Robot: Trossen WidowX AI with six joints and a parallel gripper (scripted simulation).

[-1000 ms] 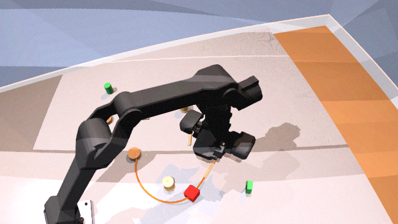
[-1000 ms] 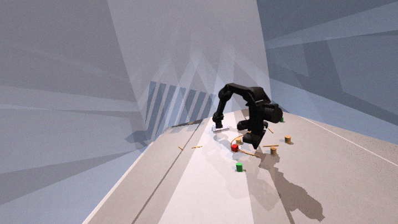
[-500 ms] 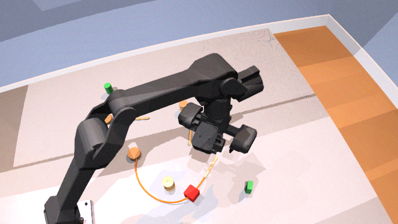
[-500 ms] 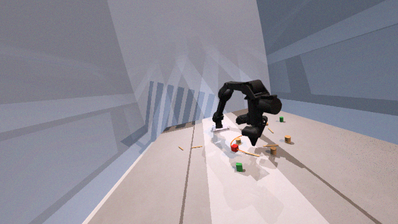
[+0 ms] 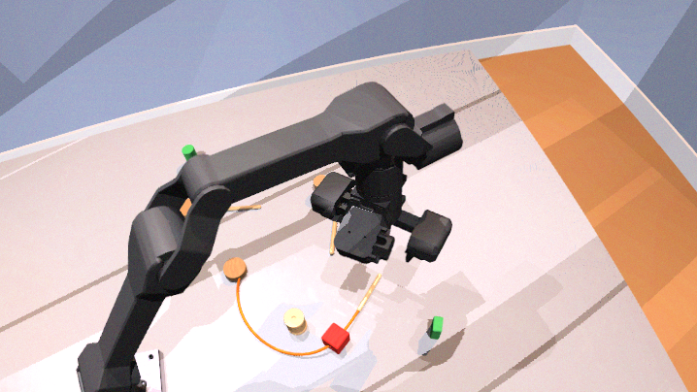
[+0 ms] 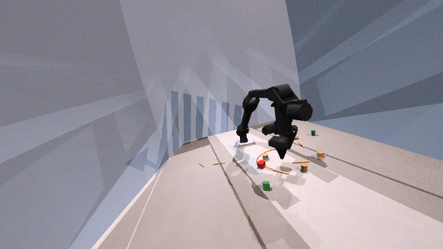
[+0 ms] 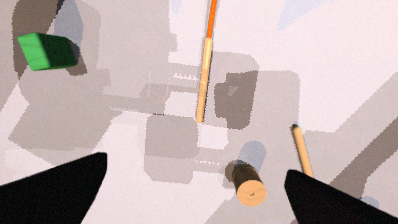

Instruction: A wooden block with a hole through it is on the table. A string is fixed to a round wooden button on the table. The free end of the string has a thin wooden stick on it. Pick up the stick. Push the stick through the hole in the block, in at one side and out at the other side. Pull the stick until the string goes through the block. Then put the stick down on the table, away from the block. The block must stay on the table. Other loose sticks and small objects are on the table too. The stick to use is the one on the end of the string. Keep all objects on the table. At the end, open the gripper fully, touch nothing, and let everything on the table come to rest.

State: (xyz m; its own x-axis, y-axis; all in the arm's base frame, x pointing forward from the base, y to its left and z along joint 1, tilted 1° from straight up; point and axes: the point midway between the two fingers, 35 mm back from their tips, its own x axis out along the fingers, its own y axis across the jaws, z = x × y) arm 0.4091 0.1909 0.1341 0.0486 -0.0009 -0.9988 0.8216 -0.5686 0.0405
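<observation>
The red block (image 5: 335, 338) (image 6: 261, 164) sits on the table. The orange string (image 5: 297, 354) (image 7: 211, 20) curves from the round wooden button (image 5: 235, 268) to one side of the block and comes out at the other side, so it runs through. The stick (image 5: 369, 294) (image 6: 281, 171) (image 7: 204, 82) on its end lies on the table beyond the block, with a short run of string between them. My gripper (image 5: 389, 253) (image 6: 281, 156) (image 7: 199, 169) is wide open and empty, above the table past the stick's free end, not touching it. The hole itself is not visible.
A wooden cylinder (image 6: 304, 167) (image 7: 251, 192) and a loose stick (image 5: 333, 239) (image 6: 301, 161) (image 7: 302, 150) are near the gripper. A green block (image 5: 437, 327) (image 6: 266, 185) (image 7: 50, 51) stands to one side. A pale cylinder (image 5: 294, 319) stands inside the string's curve.
</observation>
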